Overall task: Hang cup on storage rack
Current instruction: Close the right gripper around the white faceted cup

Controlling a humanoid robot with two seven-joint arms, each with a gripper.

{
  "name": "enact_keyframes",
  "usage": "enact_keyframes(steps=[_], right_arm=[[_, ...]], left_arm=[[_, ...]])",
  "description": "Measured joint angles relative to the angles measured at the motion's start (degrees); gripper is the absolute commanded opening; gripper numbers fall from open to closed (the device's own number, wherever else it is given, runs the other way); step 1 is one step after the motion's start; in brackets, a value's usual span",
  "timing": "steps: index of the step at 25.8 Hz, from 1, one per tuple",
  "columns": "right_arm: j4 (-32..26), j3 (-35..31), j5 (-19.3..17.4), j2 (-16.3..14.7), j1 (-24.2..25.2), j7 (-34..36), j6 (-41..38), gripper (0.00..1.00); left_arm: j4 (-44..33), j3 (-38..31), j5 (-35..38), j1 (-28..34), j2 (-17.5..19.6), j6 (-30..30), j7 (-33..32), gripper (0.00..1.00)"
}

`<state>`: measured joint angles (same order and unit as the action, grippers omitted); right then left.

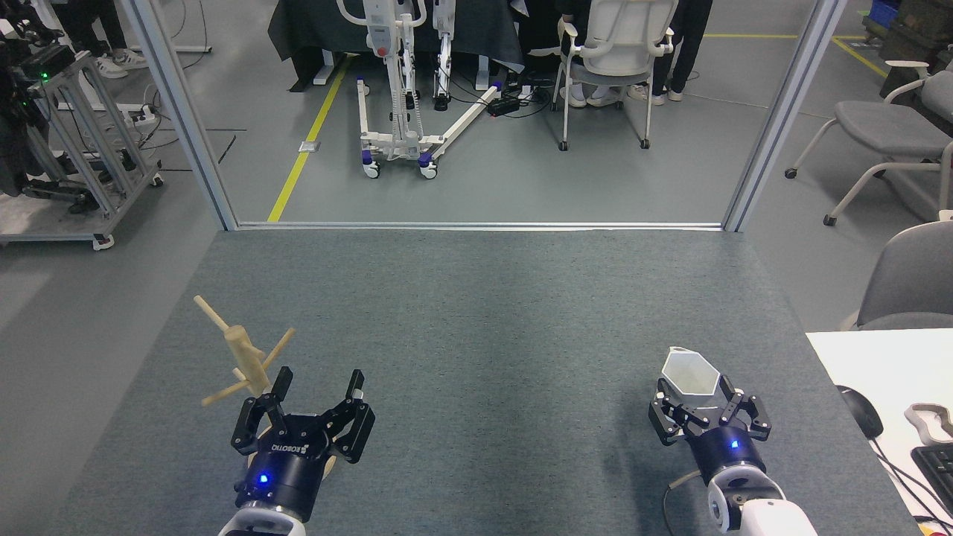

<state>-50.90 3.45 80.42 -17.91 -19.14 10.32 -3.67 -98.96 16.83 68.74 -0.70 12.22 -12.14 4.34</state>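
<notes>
The white faceted cup [690,374] stands upright on the grey table at the right, its open hexagonal rim facing up. My right gripper [696,393] is open, its fingers reaching around the cup's lower body from the near side. The light-wood storage rack [242,356] stands at the left with slanted pegs; its base is mostly hidden behind my left arm. Just right of and in front of the rack's post, my left gripper [319,381] is open and holds nothing.
The grey table surface [476,320] stretches ahead to its far edge. A white desk [886,372] with a mouse and keyboard sits at the right. Metal posts, chairs and a wheeled frame stand beyond the table.
</notes>
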Motion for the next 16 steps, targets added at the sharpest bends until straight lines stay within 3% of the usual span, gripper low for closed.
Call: enact_keyframes(steps=[16], right_arm=[[5.3,1.5,0.0,0.6,-4.3,0.0,0.1,1.0]], left_arm=[[0.0,0.1,0.0,0.1,-0.1,0.3,0.4,1.0]])
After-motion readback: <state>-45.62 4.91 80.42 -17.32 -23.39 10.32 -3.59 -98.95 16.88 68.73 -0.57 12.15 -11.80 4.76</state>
